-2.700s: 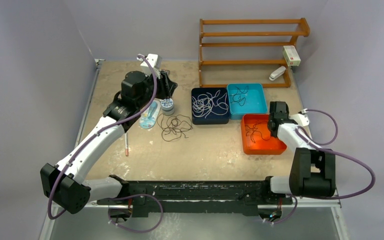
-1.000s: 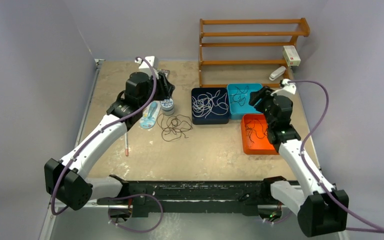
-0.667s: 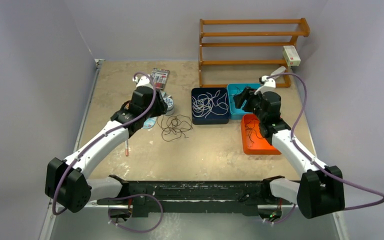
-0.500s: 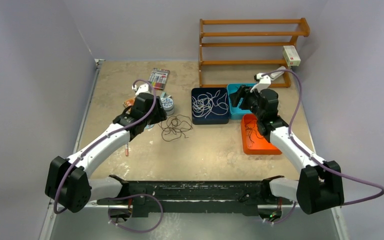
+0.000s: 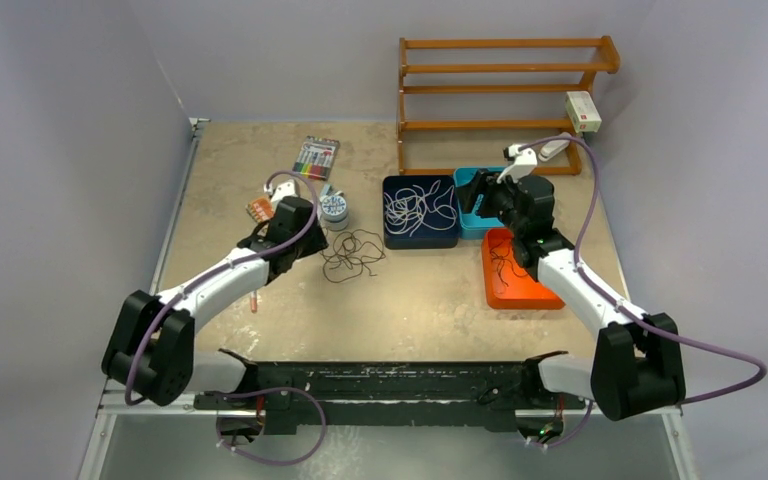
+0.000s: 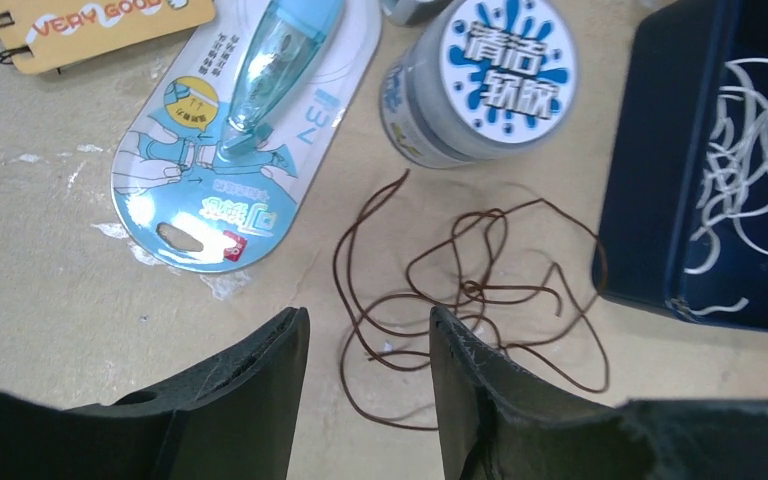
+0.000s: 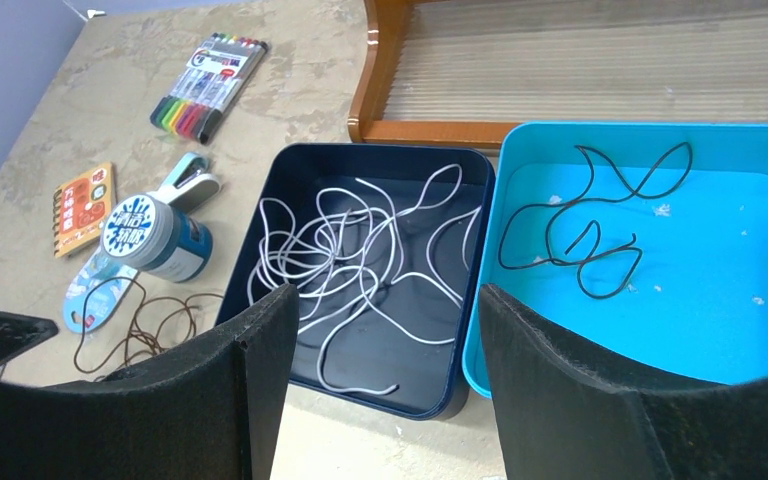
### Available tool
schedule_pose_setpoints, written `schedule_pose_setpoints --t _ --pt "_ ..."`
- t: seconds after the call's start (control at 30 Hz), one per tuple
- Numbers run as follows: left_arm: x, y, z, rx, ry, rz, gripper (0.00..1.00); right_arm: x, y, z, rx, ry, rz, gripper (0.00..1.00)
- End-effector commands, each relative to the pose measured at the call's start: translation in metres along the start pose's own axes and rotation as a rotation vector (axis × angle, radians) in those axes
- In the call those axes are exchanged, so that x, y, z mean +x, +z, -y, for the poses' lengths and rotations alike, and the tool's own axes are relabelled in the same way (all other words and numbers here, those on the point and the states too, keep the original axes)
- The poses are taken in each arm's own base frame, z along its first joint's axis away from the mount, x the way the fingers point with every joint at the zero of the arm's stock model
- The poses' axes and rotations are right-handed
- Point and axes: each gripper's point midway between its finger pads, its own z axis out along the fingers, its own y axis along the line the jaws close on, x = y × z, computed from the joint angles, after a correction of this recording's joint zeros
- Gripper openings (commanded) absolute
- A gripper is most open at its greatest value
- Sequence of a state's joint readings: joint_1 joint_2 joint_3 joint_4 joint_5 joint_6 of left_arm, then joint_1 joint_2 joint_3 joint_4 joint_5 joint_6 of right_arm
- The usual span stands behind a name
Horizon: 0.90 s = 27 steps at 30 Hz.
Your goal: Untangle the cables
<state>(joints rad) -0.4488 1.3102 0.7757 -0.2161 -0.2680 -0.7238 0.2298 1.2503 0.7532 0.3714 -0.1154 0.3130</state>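
surface: beige table [image 5: 420,320]
9 o'clock: brown cables [image 5: 350,252]
11 o'clock: marker pack [image 5: 318,157]
1 o'clock: navy tray [image 5: 420,243]
3 o'clock: orange tray [image 5: 535,292]

The left fingers [image 6: 260,385] stood apart at the bottom edge, nothing between them, over the tabletop [image 6: 50,260]. Just beyond their tips lay a loose tangle of brown cable [image 6: 465,292], its far end near a round jar [image 6: 485,75] with a blue-and-white lid. Left of the jar lay a carded blue tape dispenser [image 6: 250,110]. At the right, a navy tray [image 6: 650,200] held white cables [image 6: 755,165].
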Motion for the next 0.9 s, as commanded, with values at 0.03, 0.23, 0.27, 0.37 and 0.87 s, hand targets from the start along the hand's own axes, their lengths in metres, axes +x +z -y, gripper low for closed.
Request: schedule_pose_setpoints --t 0.03,0.23,0.27,0.37,0.87 --pt "-0.007 0.026 -0.006 -0.02 -0.035 0.071 0.46 -0.029 0.0 -0.018 -0.067 -0.033 0.065 0.68" --pt "-0.002 0.047 -0.005 -0.017 -0.026 0.078 0.45 -0.024 -0.005 -0.016 -0.061 -0.052 0.049 0.68" --pt "0.0 0.05 -0.004 -0.01 -0.026 0.076 0.44 -0.023 -0.005 -0.016 -0.062 -0.055 0.045 0.68" --pt "0.004 0.059 -0.004 -0.017 -0.02 0.063 0.39 -0.023 -0.006 -0.017 -0.066 -0.06 0.04 0.68" --pt "-0.013 0.05 -0.004 -0.056 0.033 0.075 0.0 -0.041 -0.03 -0.01 -0.007 -0.045 0.161 0.7"
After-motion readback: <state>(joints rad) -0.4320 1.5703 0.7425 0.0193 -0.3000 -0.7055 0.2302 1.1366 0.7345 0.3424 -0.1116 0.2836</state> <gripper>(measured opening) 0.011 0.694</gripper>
